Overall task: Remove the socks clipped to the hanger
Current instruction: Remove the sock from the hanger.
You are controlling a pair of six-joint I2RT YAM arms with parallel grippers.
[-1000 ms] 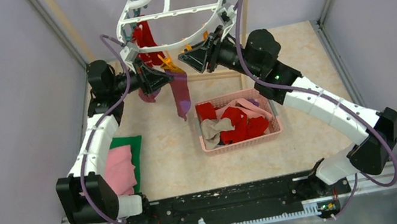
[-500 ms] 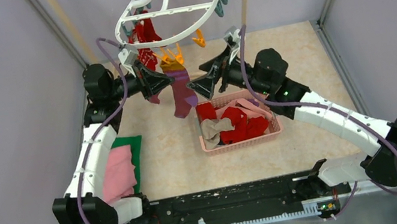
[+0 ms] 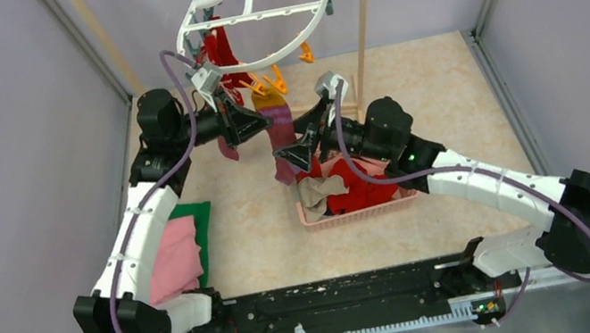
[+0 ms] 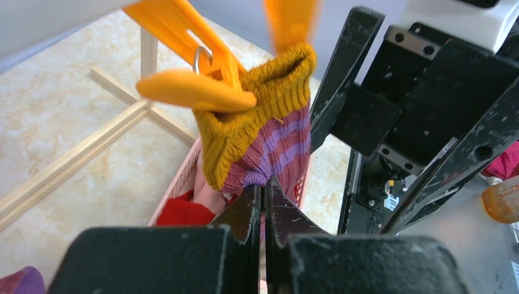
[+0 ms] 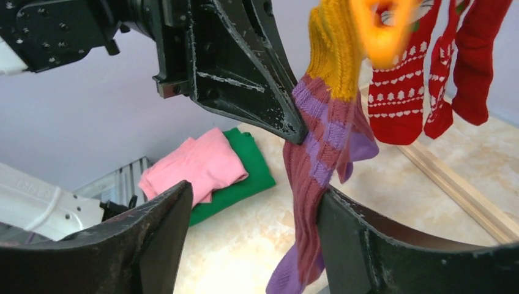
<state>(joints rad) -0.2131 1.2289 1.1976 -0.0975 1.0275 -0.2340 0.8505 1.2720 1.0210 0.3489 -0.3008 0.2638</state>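
Note:
The white hanger [image 3: 256,10] hangs at the top, with red socks [image 3: 220,52] still clipped to it. A purple-striped sock [image 4: 275,147] with a yellow cuff dangles from an orange clip [image 4: 196,86]. My left gripper [image 4: 264,190] is shut on this sock just below the cuff. In the top view the left gripper [image 3: 266,124] is right under the hanger. My right gripper [image 5: 254,220] is open around the sock's lower part [image 5: 318,165], which brushes the right finger [image 5: 355,239]. White-patterned red socks [image 5: 404,92] hang behind.
A pink basket [image 3: 357,208] with several socks sits under the right gripper [image 3: 296,153]. Folded pink and green cloths [image 3: 181,240] lie at the left. A wooden pole [image 3: 362,19] and its floor bars stand behind the hanger. Grey walls close in both sides.
My left gripper closed on the striped sock and pulled it right. The right gripper dropped from the hanger's rim, opened and came round the sock's lower part. The hanger swung back.

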